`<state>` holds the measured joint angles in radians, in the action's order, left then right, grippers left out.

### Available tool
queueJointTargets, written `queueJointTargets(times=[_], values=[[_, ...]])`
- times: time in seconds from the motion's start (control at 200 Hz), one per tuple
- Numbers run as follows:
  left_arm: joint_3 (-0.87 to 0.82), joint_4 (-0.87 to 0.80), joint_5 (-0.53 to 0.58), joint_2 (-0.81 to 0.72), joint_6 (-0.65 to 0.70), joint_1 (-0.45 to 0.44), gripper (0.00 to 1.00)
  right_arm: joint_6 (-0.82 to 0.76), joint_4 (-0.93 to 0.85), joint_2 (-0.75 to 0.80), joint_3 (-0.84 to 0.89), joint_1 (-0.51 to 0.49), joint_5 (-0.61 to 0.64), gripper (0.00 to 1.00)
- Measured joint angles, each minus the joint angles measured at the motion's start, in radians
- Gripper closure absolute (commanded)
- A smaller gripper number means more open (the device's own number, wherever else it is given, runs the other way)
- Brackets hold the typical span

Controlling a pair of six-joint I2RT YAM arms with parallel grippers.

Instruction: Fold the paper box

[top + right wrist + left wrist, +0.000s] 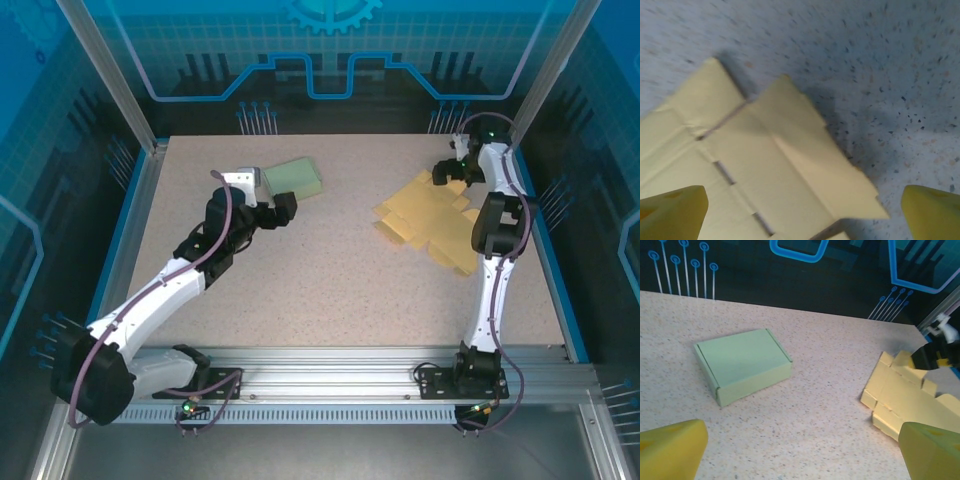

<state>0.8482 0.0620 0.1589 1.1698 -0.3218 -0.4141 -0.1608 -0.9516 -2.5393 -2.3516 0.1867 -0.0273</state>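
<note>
A flat, unfolded yellow paper box (432, 222) lies on the right half of the table. My right gripper (452, 170) hovers over its far corner, open, with one flap (805, 155) raised between the yellow fingertips (672, 212). A folded green box (293, 178) sits closed at the back left of the table. My left gripper (283, 210) is just in front of it, open and empty, its fingertips (670, 450) wide apart over bare table. From the left wrist the green box (742, 365) lies ahead on the left and the yellow sheet (912, 395) on the right.
The speckled table (330, 290) is fenced by blue walls and aluminium posts. A metal rail (340, 385) carries both arm bases at the near edge. Free room lies in the middle between the two boxes.
</note>
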Motion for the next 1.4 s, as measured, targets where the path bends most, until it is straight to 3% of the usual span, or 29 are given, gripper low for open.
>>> queueJointTargets(times=[0.12,0.23,0.29,0.36,0.565,0.71,0.96,1.236,1.401], values=[[-0.001,0.001,-0.019,0.0,-0.046,0.0,0.01,-0.025,-0.021,-0.078,-0.062,0.039,-0.039,0.09],[-0.004,0.003,-0.026,0.0,-0.077,0.001,0.01,-0.037,-0.041,-0.08,-0.085,0.052,-0.104,0.23],[-0.008,0.006,-0.026,0.0,-0.095,0.002,0.01,-0.046,-0.048,-0.085,-0.085,0.051,-0.142,0.37],[-0.014,0.011,-0.026,0.002,-0.109,0.004,0.01,-0.051,-0.047,-0.087,-0.084,0.048,-0.161,0.42],[-0.019,0.01,-0.026,0.03,-0.155,0.008,0.01,-0.08,-0.08,-0.087,-0.083,0.008,-0.182,1.0],[-0.022,-0.007,-0.03,0.051,-0.197,0.026,0.01,-0.041,-0.064,-0.042,-0.008,-0.034,-0.22,1.0],[-0.022,-0.013,-0.136,0.153,-0.256,0.082,0.01,0.131,0.066,0.236,0.415,-0.122,-0.249,1.0],[-0.022,-0.011,-0.277,0.259,-0.248,0.135,0.01,0.281,0.288,0.678,0.865,-0.368,-0.063,1.0],[-0.022,-0.006,-0.375,0.308,-0.2,0.183,0.01,0.353,0.416,0.909,1.043,-0.451,0.004,1.0]])
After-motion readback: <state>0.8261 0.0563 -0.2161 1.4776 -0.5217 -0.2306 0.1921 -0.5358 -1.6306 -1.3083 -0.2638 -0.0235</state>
